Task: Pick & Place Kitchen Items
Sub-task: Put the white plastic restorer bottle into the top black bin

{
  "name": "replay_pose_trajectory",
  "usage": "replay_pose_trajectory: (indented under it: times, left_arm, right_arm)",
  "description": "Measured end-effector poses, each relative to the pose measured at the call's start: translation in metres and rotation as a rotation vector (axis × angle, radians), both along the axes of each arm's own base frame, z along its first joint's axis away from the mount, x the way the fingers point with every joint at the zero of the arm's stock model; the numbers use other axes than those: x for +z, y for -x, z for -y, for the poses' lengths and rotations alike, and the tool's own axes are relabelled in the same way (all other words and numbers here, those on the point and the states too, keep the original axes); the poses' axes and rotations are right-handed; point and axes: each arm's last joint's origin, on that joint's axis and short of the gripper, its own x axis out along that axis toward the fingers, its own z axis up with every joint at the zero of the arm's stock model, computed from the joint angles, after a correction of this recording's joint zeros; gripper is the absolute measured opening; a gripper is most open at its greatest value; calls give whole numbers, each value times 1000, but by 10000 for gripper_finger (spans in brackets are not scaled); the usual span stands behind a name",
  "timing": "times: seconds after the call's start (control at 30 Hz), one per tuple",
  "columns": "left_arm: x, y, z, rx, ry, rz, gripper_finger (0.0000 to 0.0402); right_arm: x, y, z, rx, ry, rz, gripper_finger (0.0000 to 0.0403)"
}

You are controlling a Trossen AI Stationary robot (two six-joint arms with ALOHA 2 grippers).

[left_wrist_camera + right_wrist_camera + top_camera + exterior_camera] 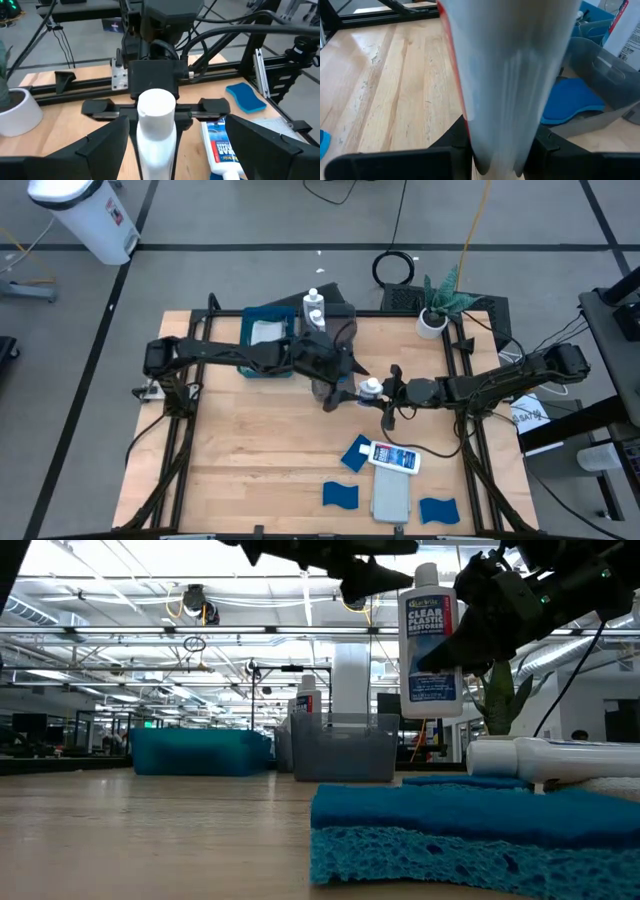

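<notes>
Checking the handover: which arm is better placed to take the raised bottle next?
Left. The left gripper stands open around the raised bottle, which the right gripper clamps at mid-table.

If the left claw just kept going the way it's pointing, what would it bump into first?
Most likely the bottle standing between its open fingers, which the right gripper holds upright over the table. Just beyond the bottle comes the right gripper itself.

Held bottle (510,75) fills the right wrist view, blurred, label unreadable, top cut off
</notes>
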Motion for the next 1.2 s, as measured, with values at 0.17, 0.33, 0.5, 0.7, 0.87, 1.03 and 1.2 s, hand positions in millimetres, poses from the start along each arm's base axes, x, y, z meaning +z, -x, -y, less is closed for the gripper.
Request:
replay_pose_trajectory:
  times: [0.17,0.33,0.5,0.7,0.87,1.03,1.2]
  left_arm:
    - [-6,-8,1,-4,2,27,335]
    - [-9,-12,0,3,-1,47,335]
    - [-12,-16,1,18,-12,72,335]
    - [-24,-22,0,35,0,48,335]
    - [-32,-26,-1,56,6,41,299]
    - [-30,-26,-1,56,6,52,228]
    - [-27,-27,-1,56,4,86,168]
  right_arm:
    - [-1,0,0,1,5,-13,86]
    - [-1,0,0,1,5,-14,86]
    - [-1,0,0,0,6,-14,86]
    - [-1,0,0,1,6,-14,86]
    - [-1,1,0,1,6,-17,86]
    - [-2,1,0,1,7,-22,86]
    - [-2,1,0,1,8,-24,86]
